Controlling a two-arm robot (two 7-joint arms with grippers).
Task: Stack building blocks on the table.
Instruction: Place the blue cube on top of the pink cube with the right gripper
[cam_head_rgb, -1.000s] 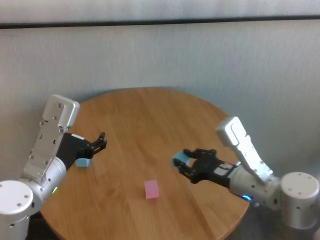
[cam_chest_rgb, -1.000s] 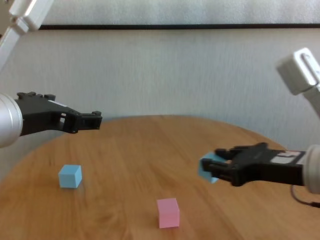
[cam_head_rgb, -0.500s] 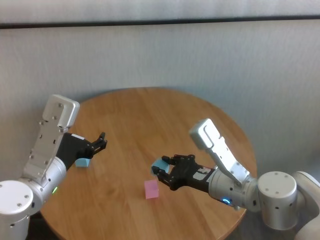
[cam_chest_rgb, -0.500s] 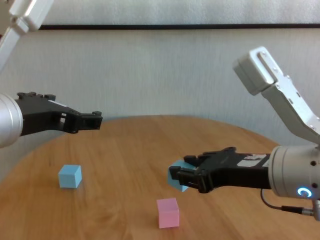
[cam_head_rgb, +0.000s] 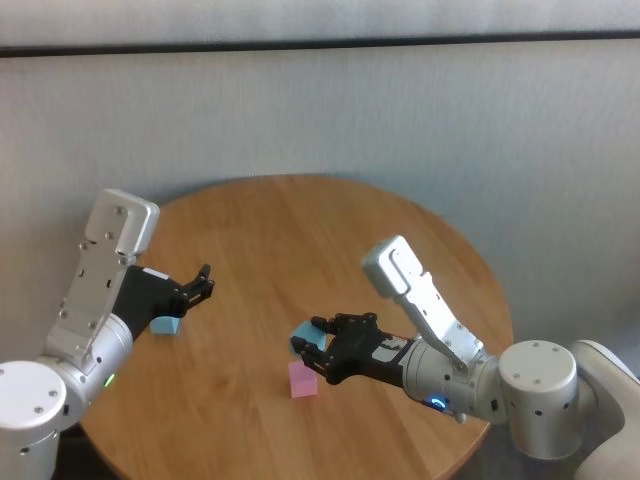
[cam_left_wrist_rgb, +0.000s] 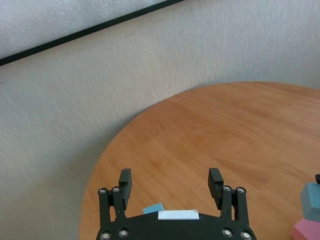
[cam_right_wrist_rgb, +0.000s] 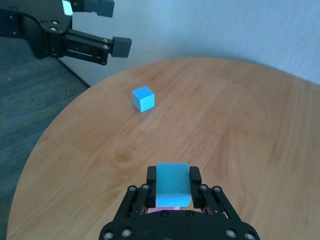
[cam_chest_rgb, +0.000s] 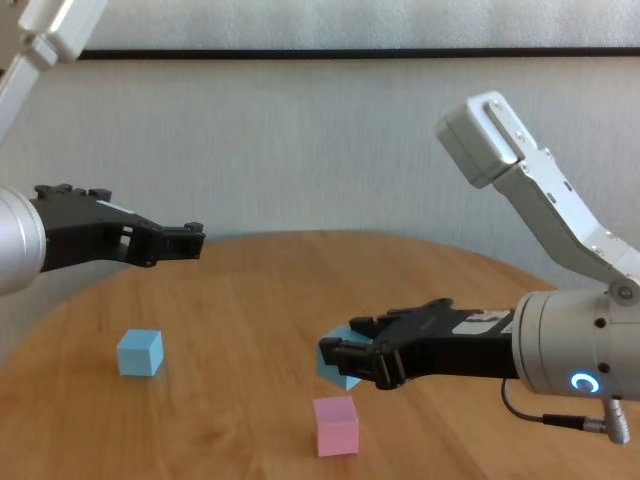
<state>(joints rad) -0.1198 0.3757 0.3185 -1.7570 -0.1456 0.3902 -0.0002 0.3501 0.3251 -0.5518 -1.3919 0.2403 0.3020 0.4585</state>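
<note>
just above the pink block (cam_chest_rgb: 336, 425), right end effector (cam_chest_rgb: 345, 357) pinches a blue block (cam_right_wrist_rgb: 173, 184); left end effector (cam_chest_rgb: 185, 241) spread.

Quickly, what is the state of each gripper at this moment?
Left gripper: open, empty, above the table.
Right gripper: shut on a light blue block, above the pink block.

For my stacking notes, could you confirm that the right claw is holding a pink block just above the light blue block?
Colours are swapped: in the chest view the right claw holds a light blue block just above the pink block.
</note>
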